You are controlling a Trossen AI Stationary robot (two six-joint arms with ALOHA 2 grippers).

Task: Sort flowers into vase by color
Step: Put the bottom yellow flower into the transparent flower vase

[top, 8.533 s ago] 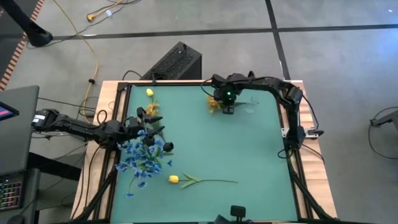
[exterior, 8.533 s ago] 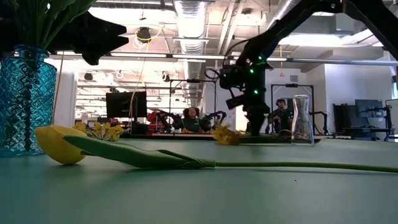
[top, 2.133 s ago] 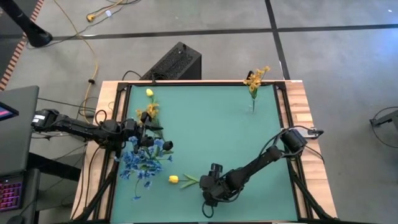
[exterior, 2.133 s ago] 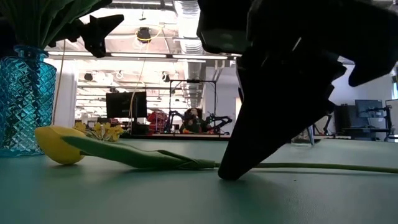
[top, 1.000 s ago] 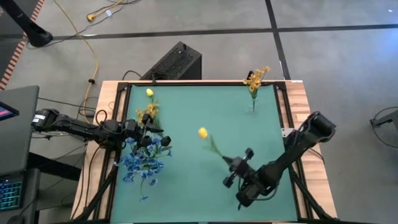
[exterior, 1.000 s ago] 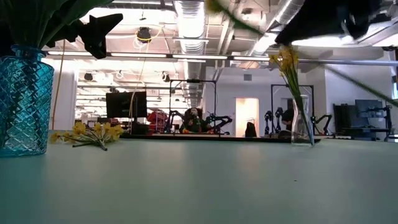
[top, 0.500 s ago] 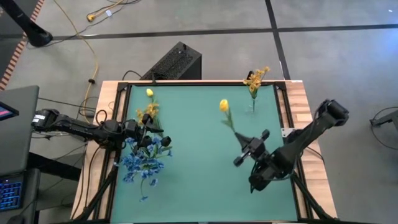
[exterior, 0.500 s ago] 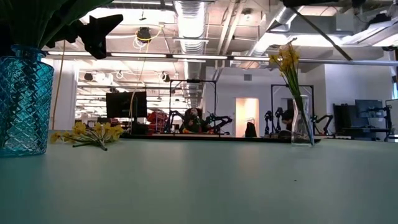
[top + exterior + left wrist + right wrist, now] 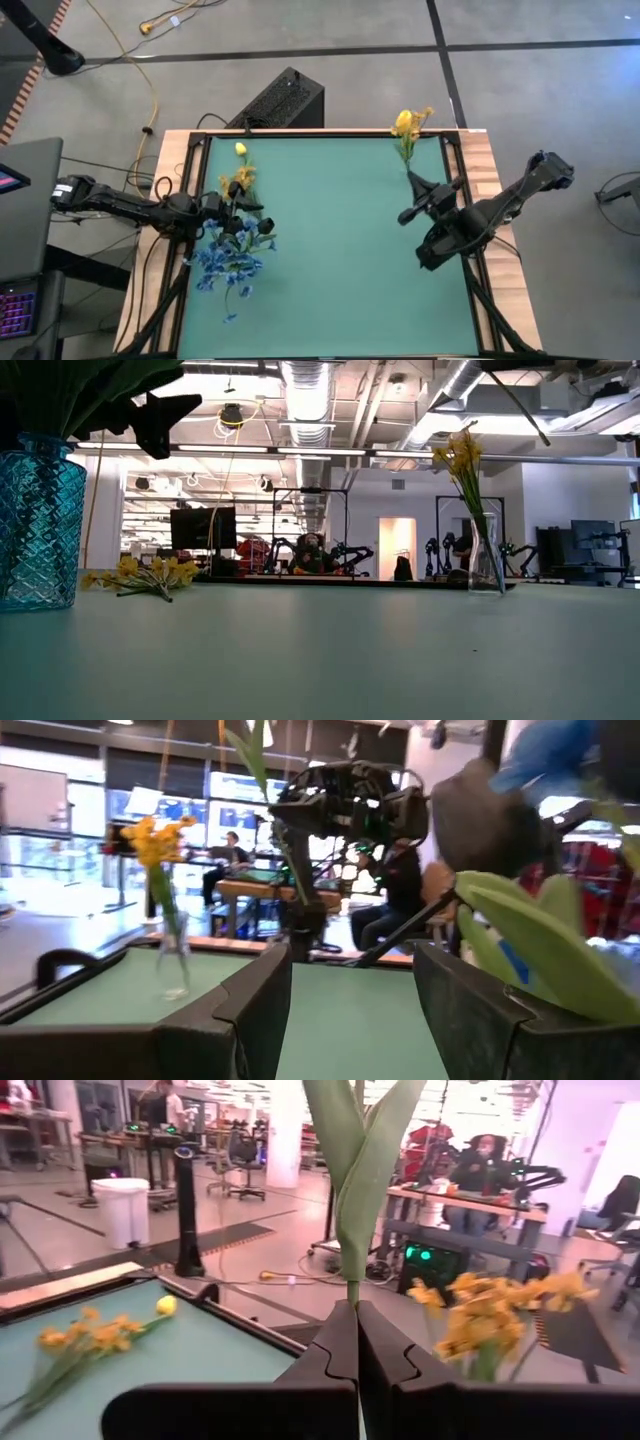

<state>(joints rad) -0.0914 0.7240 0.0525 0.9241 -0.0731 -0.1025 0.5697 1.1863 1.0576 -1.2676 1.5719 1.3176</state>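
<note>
My right gripper (image 9: 414,183) hangs above the table's far right, shut on a yellow tulip whose head (image 9: 403,120) stands over the clear vase (image 9: 486,555). That vase holds yellow-orange flowers (image 9: 460,455). At the table's left, my left gripper (image 9: 232,214) stands open beside the blue vase (image 9: 40,525), among its blue flowers (image 9: 228,258) and green leaves (image 9: 530,955). I see nothing between its fingers (image 9: 255,1010). My right gripper pinches the tulip's green stem (image 9: 352,1290) between its two shut fingers (image 9: 335,1342), just below where the leaves (image 9: 362,1160) split off. The fingers lie about level. The tulip is lifted clear of the table, its head toward the far edge.
A bunch of yellow flowers (image 9: 240,180) lies near the table's far left, with a single yellow bud (image 9: 240,149) beyond it. A black box (image 9: 285,98) stands past the far edge. The green mat's middle (image 9: 330,240) is bare. People sit in the room behind.
My right gripper has carried the yellow tulip up and from the table's middle toward the far right corner, turning as it went. The tulip's head has come over the clear vase and its yellow flowers. The gripper has stayed shut on the stem.
</note>
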